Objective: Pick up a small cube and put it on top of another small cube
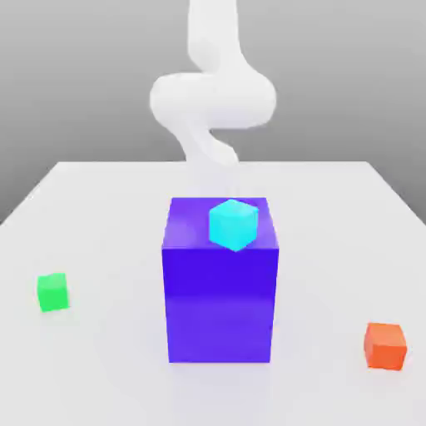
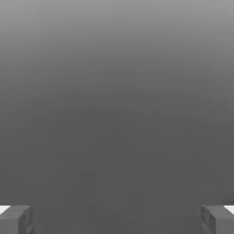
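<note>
step: approach, nothing grasped | gripper (image 2: pixel 117 219): jaws spread wide, nothing between them | green cube (image 1: pixel 52 292): on table (image 1: pixel 100 208), at 9 o'clock from blue-purple block (image 1: pixel 220 308) | pink cube: cannot place | next: likely locate pink cube, descend over it | containers: none; cyan cube (image 1: pixel 233 225) atop block, orange cube (image 1: pixel 385 346) at 4 o'clock

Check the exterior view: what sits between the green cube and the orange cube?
In the exterior view, the big blue-purple block stands between the green cube and the orange cube, with a cyan cube on top. The table is bare on either side.
</note>
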Controlling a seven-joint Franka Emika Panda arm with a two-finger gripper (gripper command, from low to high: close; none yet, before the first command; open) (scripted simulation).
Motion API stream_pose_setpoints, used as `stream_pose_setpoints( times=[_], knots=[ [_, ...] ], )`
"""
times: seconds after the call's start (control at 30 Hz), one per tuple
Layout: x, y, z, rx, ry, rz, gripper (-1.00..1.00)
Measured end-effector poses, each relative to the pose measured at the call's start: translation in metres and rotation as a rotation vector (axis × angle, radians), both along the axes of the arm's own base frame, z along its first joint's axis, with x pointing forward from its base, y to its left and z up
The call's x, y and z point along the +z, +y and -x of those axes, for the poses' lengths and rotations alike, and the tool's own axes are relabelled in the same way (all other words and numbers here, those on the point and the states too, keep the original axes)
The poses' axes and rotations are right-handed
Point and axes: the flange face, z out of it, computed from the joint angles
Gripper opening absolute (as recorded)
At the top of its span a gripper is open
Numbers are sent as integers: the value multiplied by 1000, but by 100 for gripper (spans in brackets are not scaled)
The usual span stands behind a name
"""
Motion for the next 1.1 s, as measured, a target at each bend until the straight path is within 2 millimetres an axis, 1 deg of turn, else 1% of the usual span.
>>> stream_pose_setpoints(
  times=[0.13,0.27,0.4,0.53,0.67,0.83,0.97,1.1],
  knots=[
    [-43,33,-48,40,96,61,0],
    [-92,68,-87,89,185,113,0],
    [-146,103,-119,146,271,157,0],
    [-205,140,-141,211,354,191,0],
    [-266,184,-152,293,434,218,0],
    [-345,225,-156,377,533,230,0],
    [-407,261,-147,453,610,229,0],
    [-467,297,-129,531,686,216,0]
  ],
)
